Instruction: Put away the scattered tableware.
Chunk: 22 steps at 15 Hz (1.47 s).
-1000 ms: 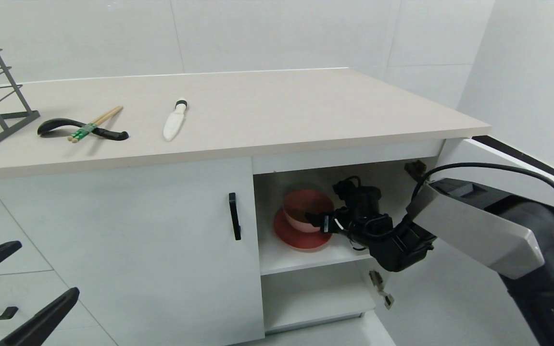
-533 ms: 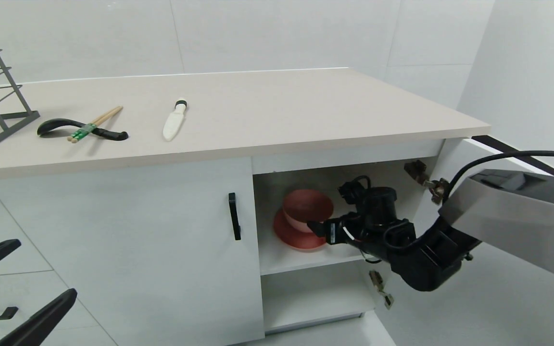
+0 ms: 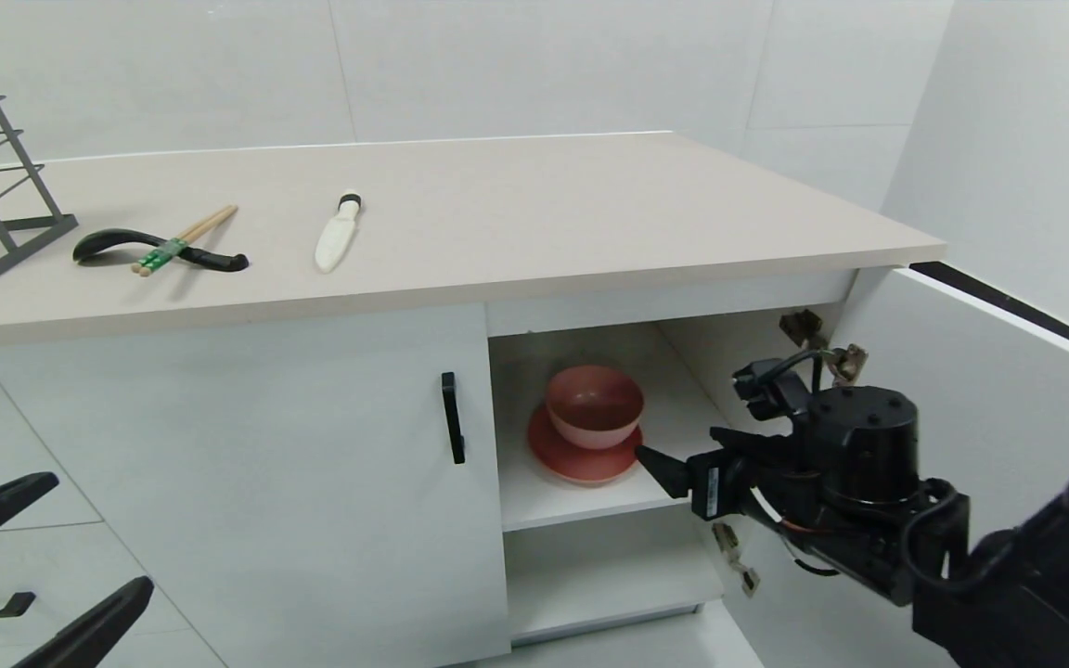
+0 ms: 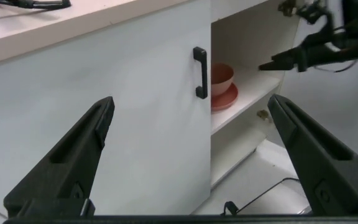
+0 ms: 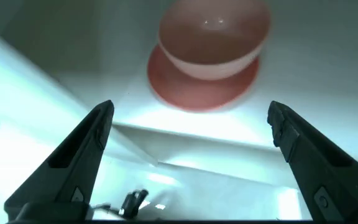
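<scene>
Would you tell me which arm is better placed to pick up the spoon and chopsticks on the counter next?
Left, probably. The spoon and chopsticks lie at the left end of the counter, nearer the left gripper; the right gripper is low by the open cupboard.

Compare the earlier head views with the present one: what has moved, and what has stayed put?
The right gripper has drawn back out of the cabinet, away from the bowl, jaws open and empty. The bowl stays on the plate on the shelf; spoon, chopsticks and knife lie unmoved on the counter.
</scene>
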{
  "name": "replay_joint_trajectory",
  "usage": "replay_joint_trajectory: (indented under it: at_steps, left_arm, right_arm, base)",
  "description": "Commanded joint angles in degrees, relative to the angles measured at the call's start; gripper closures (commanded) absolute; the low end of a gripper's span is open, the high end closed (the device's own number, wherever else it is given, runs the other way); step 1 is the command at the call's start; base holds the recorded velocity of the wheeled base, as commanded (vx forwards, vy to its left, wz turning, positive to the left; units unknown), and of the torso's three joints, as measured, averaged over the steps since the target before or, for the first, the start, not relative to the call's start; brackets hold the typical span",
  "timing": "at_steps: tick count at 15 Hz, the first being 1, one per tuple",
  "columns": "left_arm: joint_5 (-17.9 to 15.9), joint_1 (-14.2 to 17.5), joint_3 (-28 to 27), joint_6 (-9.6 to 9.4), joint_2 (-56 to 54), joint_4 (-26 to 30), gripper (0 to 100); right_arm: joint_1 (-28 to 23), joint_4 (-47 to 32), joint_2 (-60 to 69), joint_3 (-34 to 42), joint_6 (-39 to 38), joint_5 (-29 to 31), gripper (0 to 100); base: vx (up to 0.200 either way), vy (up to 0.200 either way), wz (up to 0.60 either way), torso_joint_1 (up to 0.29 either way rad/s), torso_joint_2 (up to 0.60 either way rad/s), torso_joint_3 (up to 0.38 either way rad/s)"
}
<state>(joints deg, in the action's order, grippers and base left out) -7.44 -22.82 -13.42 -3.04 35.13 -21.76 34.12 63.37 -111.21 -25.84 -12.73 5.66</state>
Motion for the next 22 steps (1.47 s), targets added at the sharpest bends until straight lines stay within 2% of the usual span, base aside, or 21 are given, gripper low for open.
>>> replay_joint_trajectory:
  at_steps: [1, 3, 5, 8, 15, 20, 22]
  left_arm:
    - [-0.12, -0.29, -0.03, 2.6, 2.31, -0.04, 0]
    - [-0.21, -0.21, -0.11, 5.41, 3.8, -0.48, 0]
    - [-0.21, -0.21, 0.15, 4.97, 4.59, -1.53, 0]
    - [-0.21, -0.21, 0.59, 5.14, 6.0, -2.15, 0]
    - [-0.3, -0.21, 1.82, 5.06, 7.76, -2.41, 0]
    - [-0.39, -0.29, 1.82, 4.88, 8.11, -2.32, 0]
    - [-0.3, -0.21, 2.17, 2.77, 8.28, -2.15, 0]
  right_arm:
    - [0.33, 0.44, 11.11, 6.24, 1.83, 1.29, 0]
    - [0.33, 0.44, 16.91, 9.23, 2.0, 1.29, 0]
    - [0.42, 0.27, 21.92, 11.08, 2.0, 2.96, 0]
    - [0.6, 0.27, 27.19, 16.18, 1.92, 3.84, 0]
    - [2.7, 0.44, 26.66, 19.25, 1.74, 3.75, 0]
    - [4.64, 3.08, 26.05, 21.89, 1.74, 3.75, 0]
    - [4.64, 7.03, 23.94, 23.91, 1.65, 3.75, 0]
  base:
    - [0.0, 0.0, 0.0, 0.0, 0.0, 0.0]
    - [0.0, 0.0, 0.0, 0.0, 0.0, 0.0]
    - [0.0, 0.0, 0.0, 0.0, 0.0, 0.0]
    - [-0.2, 0.0, 0.0, 0.006, 0.0, 0.005]
    - [-0.171, 0.0, 0.0, 0.0, 0.0, 0.004]
    - [0.0, -0.2, 0.0, 0.003, 0.0, 0.003]
    - [-0.1, -0.2, 0.0, 0.005, 0.0, 0.0]
